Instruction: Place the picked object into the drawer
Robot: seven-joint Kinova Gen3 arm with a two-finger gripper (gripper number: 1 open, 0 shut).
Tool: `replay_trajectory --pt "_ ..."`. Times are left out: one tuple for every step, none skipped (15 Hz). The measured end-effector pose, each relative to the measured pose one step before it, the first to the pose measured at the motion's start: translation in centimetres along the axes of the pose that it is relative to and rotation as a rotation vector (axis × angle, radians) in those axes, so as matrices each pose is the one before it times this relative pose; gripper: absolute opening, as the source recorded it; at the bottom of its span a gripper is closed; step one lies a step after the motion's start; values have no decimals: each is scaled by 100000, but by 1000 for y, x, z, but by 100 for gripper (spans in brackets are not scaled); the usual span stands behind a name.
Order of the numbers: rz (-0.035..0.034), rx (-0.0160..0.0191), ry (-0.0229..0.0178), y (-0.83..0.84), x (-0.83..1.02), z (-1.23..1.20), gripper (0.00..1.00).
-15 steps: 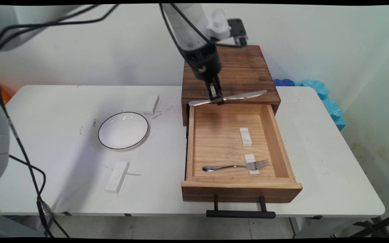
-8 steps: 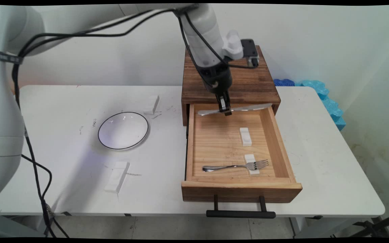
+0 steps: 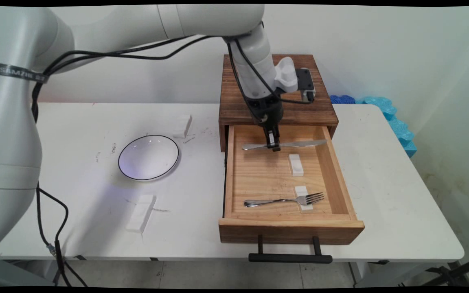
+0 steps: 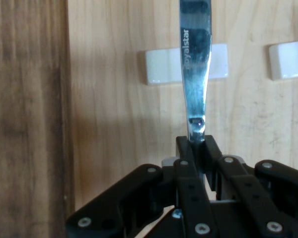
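My gripper (image 3: 274,146) is shut on a silver table knife (image 3: 299,143), held level over the back part of an open wooden drawer (image 3: 332,175). In the hand view the knife's blade (image 4: 194,59) runs straight up from my gripper (image 4: 197,148) and crosses above a white cutlery rest (image 4: 161,67). That rest (image 3: 296,165) lies on the drawer floor just in front of the knife. A second white rest (image 3: 304,198) nearer the drawer front carries the tines of a silver fork (image 3: 283,200).
The drawer sticks out of a dark wooden cabinet (image 3: 299,87) and has a black handle (image 3: 290,257) at the front. A white plate with a black rim (image 3: 148,157) and two white rests (image 3: 141,212) (image 3: 182,125) lie on the table to the left. Blue foam (image 3: 389,114) lies at the back right.
The gripper has carried the knife forward and down, from above the cabinet's front edge to inside the open drawer's back part. Nothing else has shifted.
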Motion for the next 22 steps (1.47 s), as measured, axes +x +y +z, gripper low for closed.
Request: replay_trajectory --pt "233 -260 -407 -11 -20 504 0" --pt "192 -227 -312 -6 -1 417 0" --pt "116 -159 -183 -6 -4 266 0" --pt "168 -236 -304 -5 -13 392 0" --pt "121 -250 -350 -15 -18 431 0" --pt "91 -259 -298 5 -11 399 0" --pt "40 -198 -193 7 -2 309 0" --pt "29 -349 -196 48 -8 359 0" --pt "43 -367 -63 65 -9 345 0" --pt "41 -320 2 71 -8 285 0" --pt "16 -390 -9 106 -17 330 0" --pt "8 -399 -9 116 -27 328 0" --pt "6 -325 4 102 -23 268 0" --pt "8 -197 -4 66 -29 169 0" --pt "-7 -277 -31 97 -44 241 0" --pt "-54 -305 -24 101 -57 257 0" --pt "-140 -237 60 72 -38 213 0" --pt "-207 -205 154 67 -29 225 0" --pt "-136 -41 161 18 -1 119 0" --pt "-170 42 246 9 -10 162 0" --pt "-239 180 358 -39 4 175 0" --pt "-193 221 266 -36 -26 130 0"
